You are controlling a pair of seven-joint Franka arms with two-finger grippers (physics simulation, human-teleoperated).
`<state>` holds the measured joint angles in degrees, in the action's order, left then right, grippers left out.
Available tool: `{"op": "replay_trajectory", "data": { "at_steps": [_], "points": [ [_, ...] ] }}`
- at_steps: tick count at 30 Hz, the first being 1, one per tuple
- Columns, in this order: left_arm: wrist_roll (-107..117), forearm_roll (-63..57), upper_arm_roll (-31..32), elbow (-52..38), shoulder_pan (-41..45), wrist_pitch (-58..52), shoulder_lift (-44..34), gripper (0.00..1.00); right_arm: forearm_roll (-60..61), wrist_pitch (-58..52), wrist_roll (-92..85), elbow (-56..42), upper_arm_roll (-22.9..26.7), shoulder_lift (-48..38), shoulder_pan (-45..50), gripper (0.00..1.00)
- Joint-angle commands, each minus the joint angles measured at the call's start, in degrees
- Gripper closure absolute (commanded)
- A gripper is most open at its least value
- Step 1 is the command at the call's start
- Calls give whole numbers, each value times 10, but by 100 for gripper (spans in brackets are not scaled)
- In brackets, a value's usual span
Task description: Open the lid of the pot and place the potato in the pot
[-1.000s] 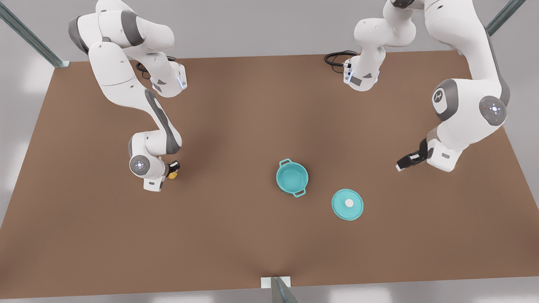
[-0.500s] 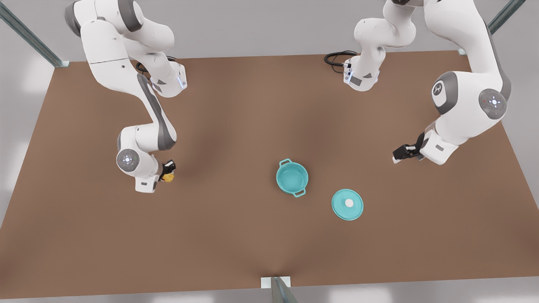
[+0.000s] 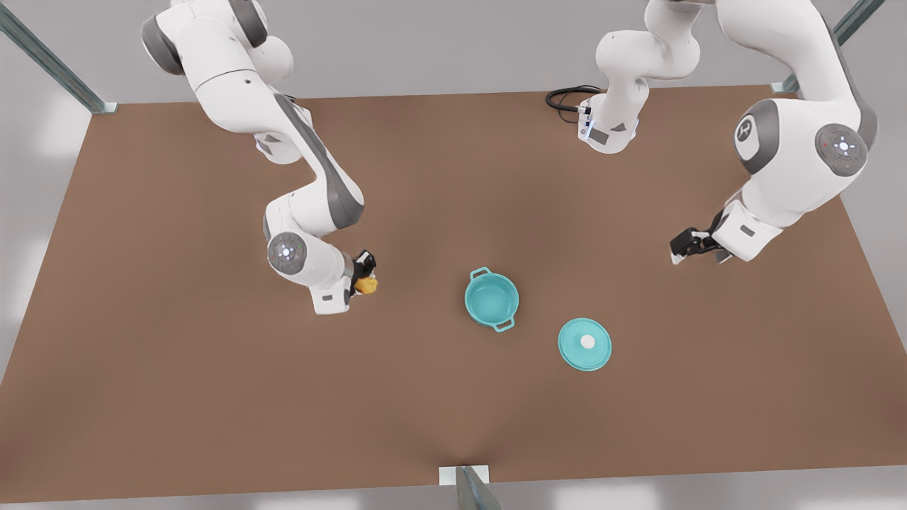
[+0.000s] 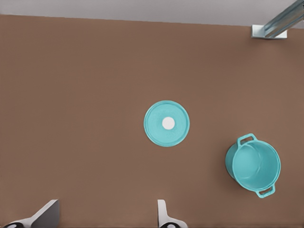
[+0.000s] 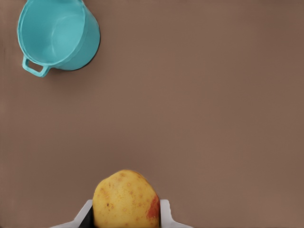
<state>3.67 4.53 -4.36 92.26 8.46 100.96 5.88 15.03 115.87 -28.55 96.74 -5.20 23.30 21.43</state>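
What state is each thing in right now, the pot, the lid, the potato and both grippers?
pot: upright on the table, uncovered, nothing inside.
pot lid: off the pot, flat on the table beside it, knob up.
potato: clamped between the right gripper's fingers, short of the pot.
right gripper: shut on the potato, at the front view's left.
left gripper: open, holding nothing, waiting at the front view's right.
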Motion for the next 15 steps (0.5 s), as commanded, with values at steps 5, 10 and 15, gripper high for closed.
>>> {"op": "replay_trajectory", "data": {
  "at_steps": [5, 10, 15],
  "points": [
    [-32, -5, 1, -5, 2, -43, -3, 0, 29, -9, 93, -95, 4, 58, 53, 51],
    [-34, -8, -3, -33, -3, -60, 7, 0, 58, -5, 148, -201, 5, 133, 99, 51],
    [-36, -1, -5, -50, -5, -59, 8, 0, 83, 21, 156, -287, 9, 199, 117, 51]
  ]
}}
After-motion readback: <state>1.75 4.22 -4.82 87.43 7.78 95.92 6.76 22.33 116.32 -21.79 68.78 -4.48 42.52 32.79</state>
